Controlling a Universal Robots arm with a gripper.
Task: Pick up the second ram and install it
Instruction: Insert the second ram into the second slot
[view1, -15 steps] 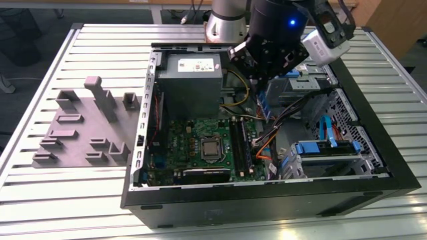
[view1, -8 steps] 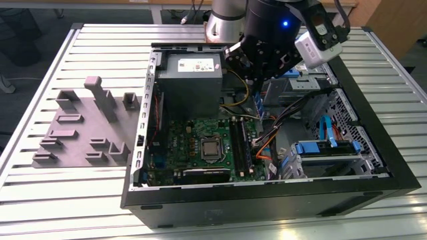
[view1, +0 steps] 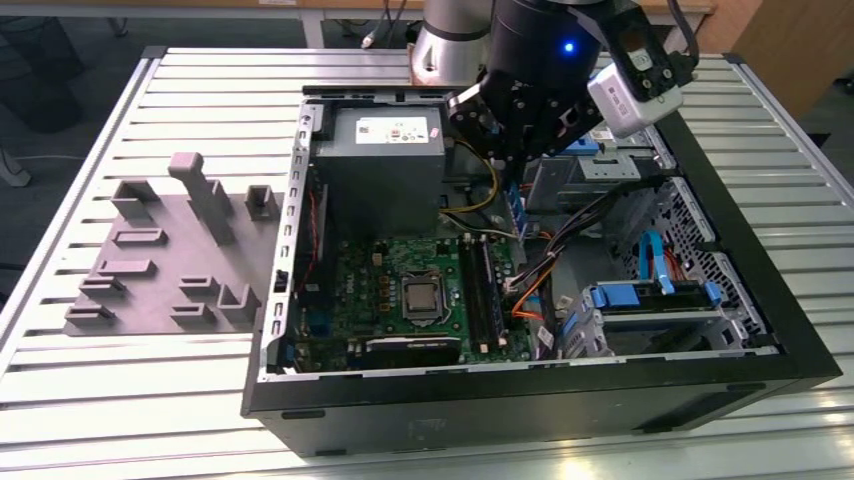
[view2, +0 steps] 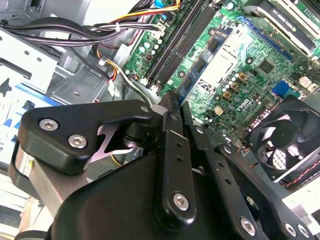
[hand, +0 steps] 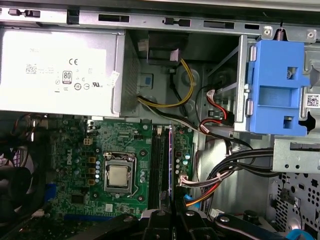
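In the first wrist view the black claw (hand: 173, 209) is clenched on the second ram (hand: 170, 160), a thin dark memory board seen edge-on, its long axis parallel to the long black slots (hand: 159, 170) of the green motherboard (hand: 75, 170) and running alongside them. From the exterior view it hangs over the open black computer case (view1: 534, 395) by the grey power-supply box (view1: 380, 150); the slots lie nearer and lower.
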